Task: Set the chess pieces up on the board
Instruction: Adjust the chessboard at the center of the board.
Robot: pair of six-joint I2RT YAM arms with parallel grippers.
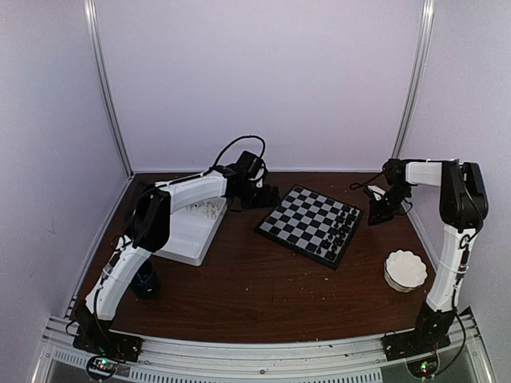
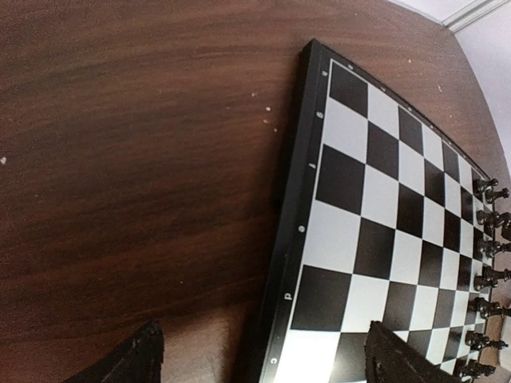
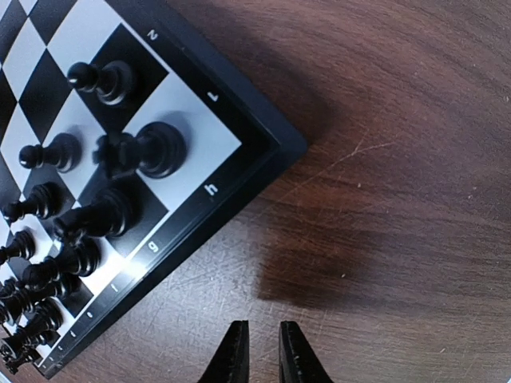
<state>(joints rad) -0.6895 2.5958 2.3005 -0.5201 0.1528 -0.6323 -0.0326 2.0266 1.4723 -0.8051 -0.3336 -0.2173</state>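
Note:
The board (image 1: 310, 225) lies flat mid-table. Several black chess pieces (image 1: 339, 227) stand in two rows along its right side, seen close in the right wrist view (image 3: 120, 159) and at the far edge in the left wrist view (image 2: 487, 247). White pieces (image 1: 209, 211) lie in a white tray. My left gripper (image 1: 259, 191) hovers over the board's back-left rim (image 2: 291, 263), open wide (image 2: 267, 363) and empty. My right gripper (image 1: 379, 209) is low over bare table just off the board's right corner (image 3: 263, 152), its fingertips (image 3: 262, 355) a narrow gap apart, holding nothing.
The white compartmented tray (image 1: 188, 235) sits left of the board under the left arm. A white scalloped bowl (image 1: 405, 270) stands at the front right. A dark blue object (image 1: 145, 281) sits by the left arm's lower link. Enclosure walls close the back and sides.

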